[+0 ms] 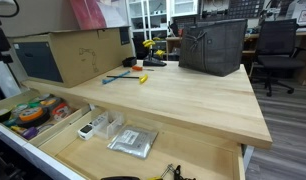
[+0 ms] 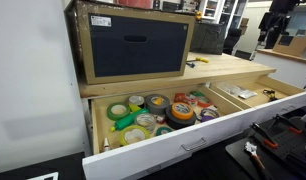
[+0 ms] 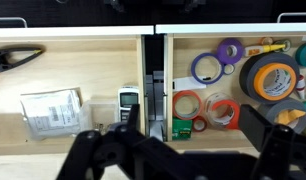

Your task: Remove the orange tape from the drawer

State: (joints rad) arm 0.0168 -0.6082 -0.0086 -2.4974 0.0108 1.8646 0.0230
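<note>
The drawer [image 3: 83, 60] of light wood is pulled out under the table in both exterior views [image 1: 193, 160] [image 2: 193, 146]. The orange tape [image 3: 265, 80] is a bright ring lying on top of a big grey roll at the right of the wrist view. It also shows among the other rolls in both exterior views [image 2: 180, 109] [image 1: 31, 115]. My gripper [image 3: 183, 160] is open and empty above the drawer. Its dark fingers fill the bottom of the wrist view, and the orange tape lies up and to the right of them.
Two red-orange rings [image 3: 187, 105] [image 3: 225, 112], a purple ring [image 3: 206, 68] and a green box [image 3: 181, 128] lie in the tape compartment. A remote [image 3: 129, 102], a plastic bag [image 3: 51, 108] and pliers [image 3: 15, 58] lie beyond the divider. A cardboard box [image 2: 133, 42] stands on the table.
</note>
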